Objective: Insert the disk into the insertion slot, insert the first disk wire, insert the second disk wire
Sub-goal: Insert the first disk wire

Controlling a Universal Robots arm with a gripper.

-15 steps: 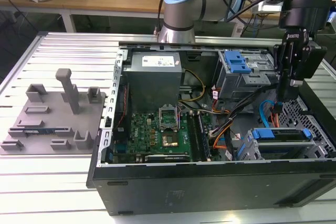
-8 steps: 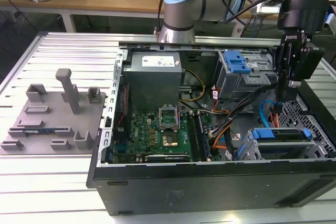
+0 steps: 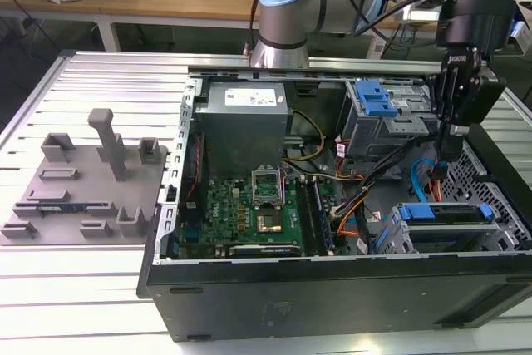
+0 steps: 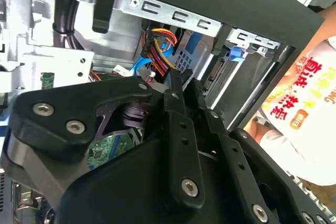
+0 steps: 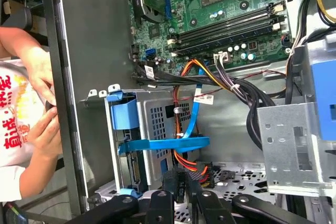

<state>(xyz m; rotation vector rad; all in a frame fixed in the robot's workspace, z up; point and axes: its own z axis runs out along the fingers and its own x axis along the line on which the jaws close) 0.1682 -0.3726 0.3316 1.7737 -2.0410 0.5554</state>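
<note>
The disk [image 3: 442, 213] sits inside the slot [image 3: 389, 239], at the open case's [image 3: 332, 297] front corner on the exterior view's right. Its blue carrier shows along the slot's top edge. In the first wrist view the slot's perforated wall [image 5: 157, 115] faces the camera, the blue carrier end [image 5: 123, 114] lies at its side, and a flat blue cable [image 5: 163, 144] runs across it.

The hand [image 3: 451, 152] hangs inside the case just past the slot, between it and a taller cage with a blue latch [image 3: 374, 104]. In the first wrist view the hand [image 5: 181, 196] is pressed together on a black plug [image 5: 174, 180] with orange and red wires trailing from it. The plug is near the slot's end but apart from the disk. In the second wrist view the fingertips [image 4: 176, 80] stand close together before a bundle of red, yellow and black wires [image 4: 157, 45].

The motherboard [image 3: 249, 205] fills the case's middle. The case rests on a ribbed metal bench [image 3: 83, 280]. A person in a white printed shirt [image 5: 13, 108] is just outside the case wall
</note>
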